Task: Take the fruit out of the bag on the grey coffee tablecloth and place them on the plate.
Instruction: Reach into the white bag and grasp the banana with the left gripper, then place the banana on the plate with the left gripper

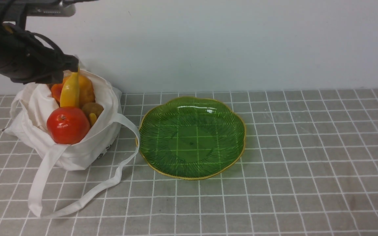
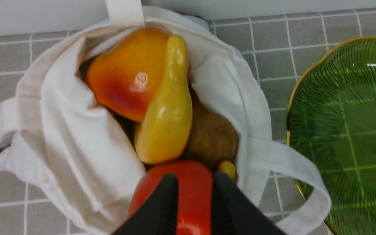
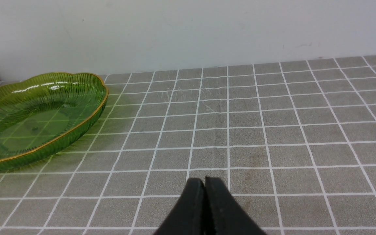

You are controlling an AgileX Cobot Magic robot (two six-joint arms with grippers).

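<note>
Left jaws stand a little apart and hold nothing. In the left wrist view the two black fingertips [image 2: 170, 182] frame the round red fruit [image 1: 68, 125] below, with a clear gap between them and no contact that I can see. From the front, the left arm [image 1: 21, 62] reaches in from the left edge and hangs over the far rim of the bag [image 1: 77, 154]. Its dark tip is right by the upper end of the banana [image 1: 70, 91]; whether it touches that end, I cannot tell. Right jaws are pressed together, empty, over the grey coffee tablecloth [image 1: 307, 164], with the plate [image 1: 192, 137] off to one side and well apart from them.

All the fruit sits in the bag. The off-white tote slumps open on the left of the table, mouth toward the camera. The red one is at the front of the opening, and the kiwi [image 1: 92, 108] is just behind it to the right. The banana stands up the middle, leaning on the orange-yellow blushed fruit [image 1: 85, 88] at the back. A small yellow nub [image 1: 93, 118] pokes out between kiwi and red fruit; what it belongs to, I cannot tell. One strap handle [image 1: 77, 200] loops forward across the cloth and passes just beside the plate's left rim. The green glass plate, with its gold wavy edge, lies flat just right of the bag, grid lines showing through it.
</note>
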